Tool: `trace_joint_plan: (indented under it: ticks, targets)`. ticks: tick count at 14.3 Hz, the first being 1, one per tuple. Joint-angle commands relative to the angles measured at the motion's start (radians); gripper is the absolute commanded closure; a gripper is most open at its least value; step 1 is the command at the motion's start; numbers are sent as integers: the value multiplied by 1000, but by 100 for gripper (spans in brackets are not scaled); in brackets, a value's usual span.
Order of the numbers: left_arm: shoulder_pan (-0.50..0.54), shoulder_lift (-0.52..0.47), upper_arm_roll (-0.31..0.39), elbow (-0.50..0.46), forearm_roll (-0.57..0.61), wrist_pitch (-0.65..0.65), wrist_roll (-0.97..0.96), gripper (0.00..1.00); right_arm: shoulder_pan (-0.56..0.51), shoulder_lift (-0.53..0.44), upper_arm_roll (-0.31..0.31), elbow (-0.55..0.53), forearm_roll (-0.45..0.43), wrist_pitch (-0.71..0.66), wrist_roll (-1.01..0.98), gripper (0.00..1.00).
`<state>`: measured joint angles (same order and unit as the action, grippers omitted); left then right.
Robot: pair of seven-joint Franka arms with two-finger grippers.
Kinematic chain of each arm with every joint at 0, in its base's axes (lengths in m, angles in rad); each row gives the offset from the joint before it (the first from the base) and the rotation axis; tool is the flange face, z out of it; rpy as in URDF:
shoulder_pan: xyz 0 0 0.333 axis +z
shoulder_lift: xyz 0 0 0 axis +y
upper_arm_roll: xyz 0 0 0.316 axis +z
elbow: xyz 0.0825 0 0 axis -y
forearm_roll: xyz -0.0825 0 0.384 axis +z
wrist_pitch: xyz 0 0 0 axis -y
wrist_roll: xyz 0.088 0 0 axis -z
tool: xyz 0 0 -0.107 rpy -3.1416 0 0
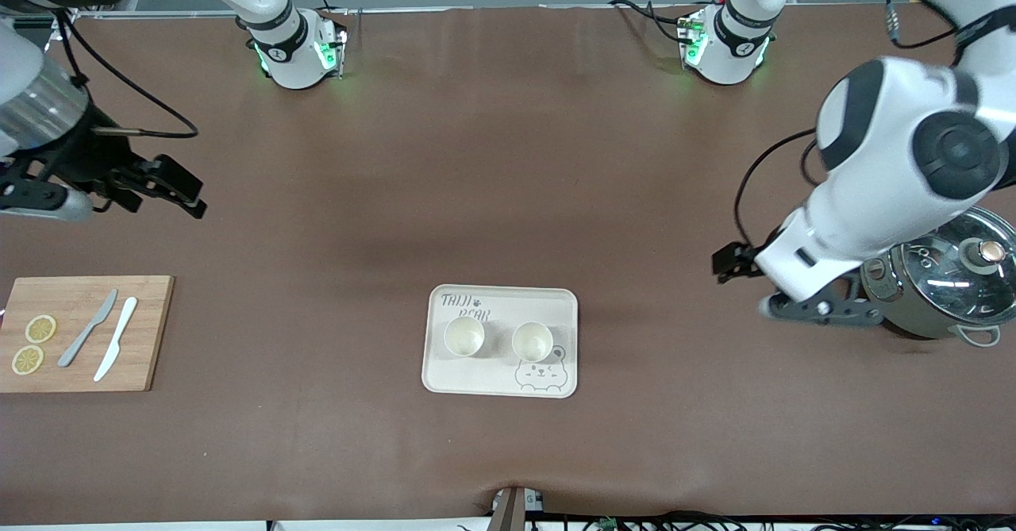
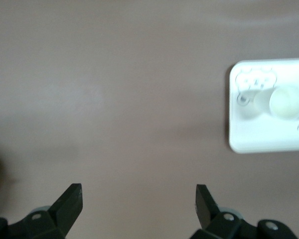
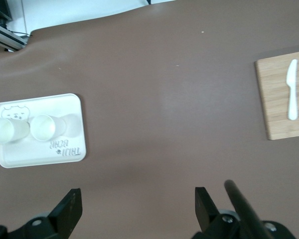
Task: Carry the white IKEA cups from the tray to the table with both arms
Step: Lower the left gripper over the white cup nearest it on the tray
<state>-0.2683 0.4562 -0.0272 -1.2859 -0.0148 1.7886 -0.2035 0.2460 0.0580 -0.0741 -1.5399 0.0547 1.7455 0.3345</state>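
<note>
Two white IKEA cups stand upright side by side on the cream bear-print tray [image 1: 460,380] at the middle of the table: one [image 1: 463,336] toward the right arm's end, one [image 1: 532,341] toward the left arm's end. My right gripper [image 1: 178,190] is open and empty, up over bare table toward the right arm's end. My left gripper [image 1: 724,265] is open and empty, over bare table beside the cooker. The right wrist view shows its gripper [image 3: 138,199], both cups [image 3: 44,127] [image 3: 5,130] and the tray [image 3: 40,154]. The left wrist view shows its gripper [image 2: 138,196], one cup [image 2: 287,101] and the tray [image 2: 254,142].
A wooden cutting board [image 1: 151,332] with two lemon slices [image 1: 40,328], a grey knife [image 1: 87,328] and a white knife [image 1: 116,349] lies at the right arm's end. A grey-green glass-lidded cooker [image 1: 948,285] stands at the left arm's end, partly under the left arm.
</note>
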Motion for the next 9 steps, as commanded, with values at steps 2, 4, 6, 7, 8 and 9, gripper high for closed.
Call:
trace_joint_plan:
  ticks: [2, 4, 6, 7, 8, 9]
  targets:
    - [-64, 181, 12, 187, -2, 41, -97, 0, 59, 29, -10, 29, 7, 25, 83, 0]
    - [-101, 264, 30, 279, -4, 57, -135, 0, 64, 32, -10, 27, 5, 26, 92, 0]
    - [-156, 291, 72, 284, -5, 112, -149, 0, 64, 33, -10, 29, 5, 26, 92, 0]
    - [-170, 306, 78, 287, -7, 130, -152, 0, 64, 34, -10, 27, 5, 26, 92, 0]
    - [-172, 324, 76, 287, -10, 156, -152, 0, 64, 34, -10, 27, 5, 26, 92, 0]
    - [-180, 341, 75, 289, -11, 187, -161, 0, 64, 33, -10, 27, 5, 26, 92, 0]
